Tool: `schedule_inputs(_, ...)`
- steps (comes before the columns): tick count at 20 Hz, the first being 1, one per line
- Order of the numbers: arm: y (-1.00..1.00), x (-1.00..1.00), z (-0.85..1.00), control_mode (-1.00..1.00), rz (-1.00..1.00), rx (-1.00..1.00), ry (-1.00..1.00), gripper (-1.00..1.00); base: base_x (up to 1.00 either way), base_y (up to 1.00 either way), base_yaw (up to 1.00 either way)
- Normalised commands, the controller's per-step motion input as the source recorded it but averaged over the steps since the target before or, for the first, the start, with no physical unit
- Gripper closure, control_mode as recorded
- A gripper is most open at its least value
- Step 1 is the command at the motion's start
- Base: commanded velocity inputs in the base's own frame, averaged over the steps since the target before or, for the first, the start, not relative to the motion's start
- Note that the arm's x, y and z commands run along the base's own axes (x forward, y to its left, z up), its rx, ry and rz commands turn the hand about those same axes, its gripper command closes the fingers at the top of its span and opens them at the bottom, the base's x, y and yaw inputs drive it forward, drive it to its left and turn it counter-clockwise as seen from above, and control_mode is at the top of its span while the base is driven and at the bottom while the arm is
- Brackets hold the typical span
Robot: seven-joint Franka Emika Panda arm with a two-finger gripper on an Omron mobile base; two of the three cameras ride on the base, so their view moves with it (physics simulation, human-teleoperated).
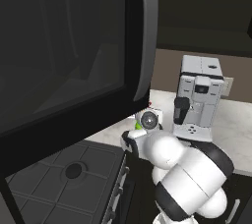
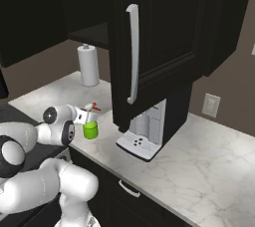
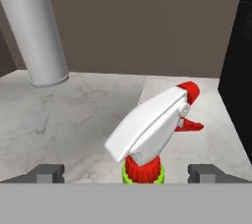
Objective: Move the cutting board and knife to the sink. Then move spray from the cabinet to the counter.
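Note:
The spray [image 3: 147, 134] stands upright on the counter [image 3: 59, 120], a green bottle with a red collar and a white trigger head. My gripper [image 3: 127, 174] is open, one fingertip on each side of the bottle's neck with a gap to each. From the right base view the spray [image 2: 90, 130] sits near the counter's [image 2: 199, 166] front edge, with the gripper [image 2: 84, 116] at its head. A sliver of its green body [image 1: 139, 126] shows past my wrist. The cabinet [image 2: 89, 34] above is open. The cutting board, knife and sink are out of view.
A paper towel roll [image 2: 88, 65] stands behind the spray at the wall. A coffee machine [image 2: 144, 134] sits to its right under the open cabinet door [image 2: 149, 42]. A dark microwave [image 1: 64, 51] hangs over the stove [image 1: 64, 174] at the left.

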Motion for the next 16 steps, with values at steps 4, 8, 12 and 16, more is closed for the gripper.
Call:
schedule_inputs(4, -0.13, -0.21, 0.05, -1.0, -0.03, 0.0, 0.0, -1.0, 0.0, 0.0, 0.0)
schedule_inputs(8, -0.16, -0.21, 0.06, -1.0, -0.04, 0.0, 0.0, -1.0, 0.0, 0.0, 0.0)
schedule_inputs(12, -0.25, -0.18, 0.06, -1.0, -0.02, 0.0, 0.02, -1.0, 0.0, 0.0, 0.0)
schedule_inputs(16, -0.29, -0.18, 0.07, -1.0, 0.0, 0.0, 0.01, -1.0, 0.0, 0.0, 0.0)
